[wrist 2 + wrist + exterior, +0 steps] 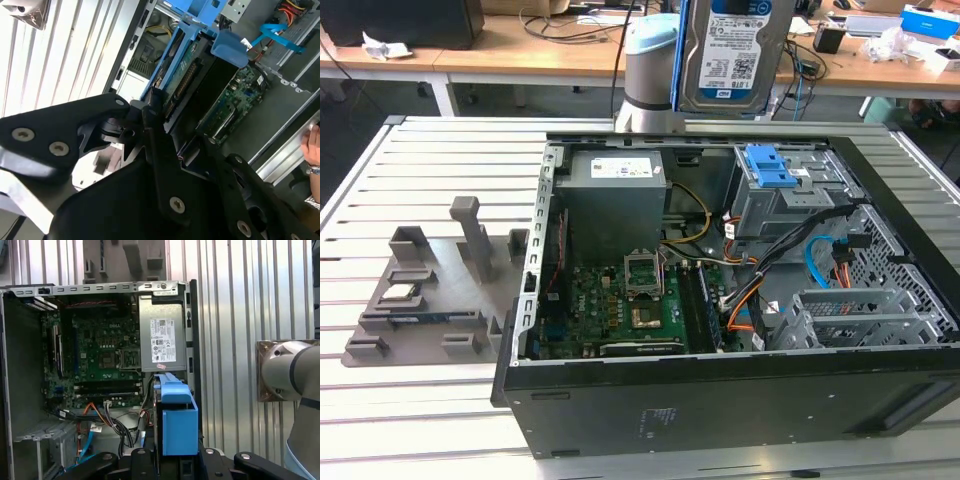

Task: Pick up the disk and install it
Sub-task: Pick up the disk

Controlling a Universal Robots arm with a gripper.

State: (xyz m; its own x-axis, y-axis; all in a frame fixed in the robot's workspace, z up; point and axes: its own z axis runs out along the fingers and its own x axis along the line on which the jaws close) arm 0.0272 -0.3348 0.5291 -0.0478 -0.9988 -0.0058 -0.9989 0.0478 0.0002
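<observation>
Gripper point(150, 107) linkages sit closest to the lens in the second wrist view. The fingers are clamped on the disk point(176, 70), which passes edge-on between them with its blue frame outermost. Judgement: gripping the flat faces leaves both narrow sides free, which suits sliding the unit into a bay.

In the exterior view the disk point(735, 55) hangs in the air beside the arm point(650, 60), label face showing. It is above the far edge of the computer case point(720, 400) and apart from every part inside. It is lifted but not yet installed.

Below it, the case lies on its side with its interior open, so the bays can be reached from above.

- The power supply point(615, 190) sits against the far wall.
- The blue-topped drive cage point(770, 185) occupies the far corner on the exterior view's right.
- The motherboard point(620, 310) covers the floor toward the near wall.

Farther out, on the slatted table point(420, 420) beside the case on the exterior view's left, a grey fixture plate point(430, 330) holds a small square chip point(400, 293) in a recess, probably to keep it located.

A person's hand point(312, 145) shows near the case's outer edge.

Count: one disk, one gripper, one arm, one case, one power supply, one blue-topped cage, one motherboard, one fixture plate, one chip, one hand.
</observation>
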